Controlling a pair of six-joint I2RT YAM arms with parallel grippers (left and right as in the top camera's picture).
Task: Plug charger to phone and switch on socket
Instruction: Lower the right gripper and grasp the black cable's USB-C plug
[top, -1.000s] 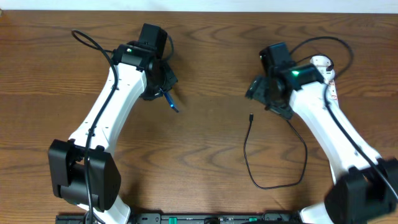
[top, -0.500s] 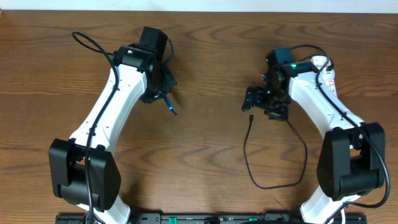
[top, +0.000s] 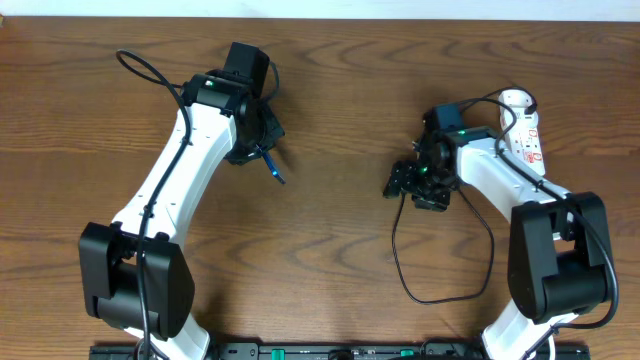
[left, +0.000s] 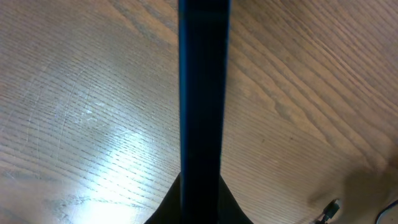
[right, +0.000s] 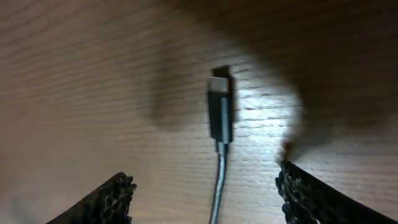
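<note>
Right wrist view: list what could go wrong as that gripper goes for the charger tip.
The right gripper is open astride the charger, whose small connector lies flat on the table; the fingers may close on the thin cable behind it or scrape the wood instead. Pulling could drag the loose loop. The left gripper holds the phone edge-on, so its port may not face the plug.

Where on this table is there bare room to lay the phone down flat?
Bare wood lies between the left pincer holding the phone and the right pincer, and along the top edge. It is crowded on the right: the charger loops beside that arm, and the socket sits behind it.
</note>
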